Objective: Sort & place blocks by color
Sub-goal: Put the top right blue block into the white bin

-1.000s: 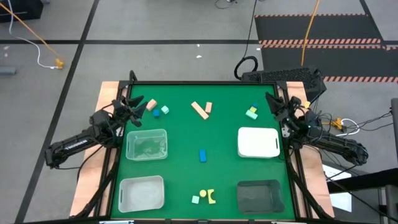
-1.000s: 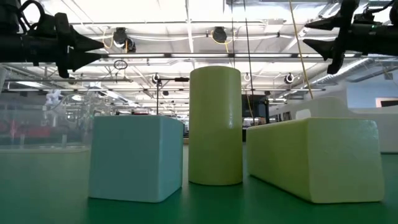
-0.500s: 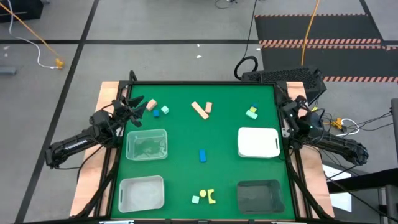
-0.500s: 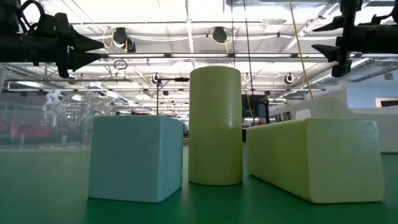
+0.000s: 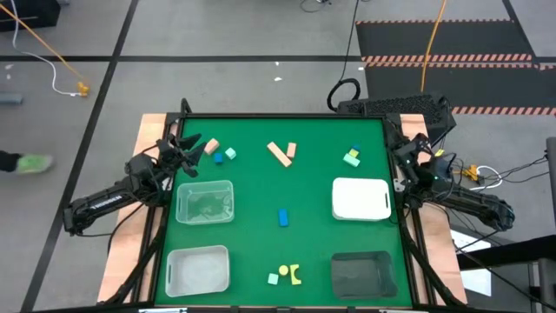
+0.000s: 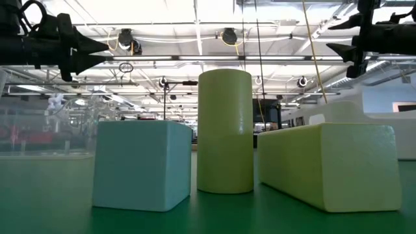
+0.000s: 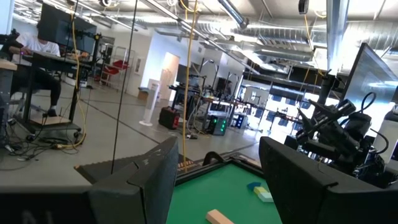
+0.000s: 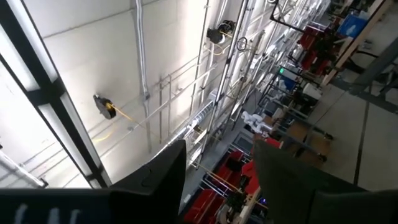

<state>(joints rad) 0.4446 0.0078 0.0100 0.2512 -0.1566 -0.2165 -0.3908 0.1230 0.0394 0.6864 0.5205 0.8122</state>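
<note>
Foam-looking blocks [image 5: 281,154], probably light, stiff and matte: pinch across flat sides. They lie scattered on the green worktop [image 5: 261,187] around the white tray [image 5: 360,198]. Left claw [image 5: 185,153] and right claw [image 5: 408,155], both spread and empty, hover at opposite worktop edges.

Even, bright overhead light falls on the green tabletop [image 5: 261,191], with only faint, short shadows. In the low view ceiling lights [image 6: 162,19] glare white at 12 o'clock. In the right wrist view the pale ceiling [image 8: 93,56] is washed out.
</note>
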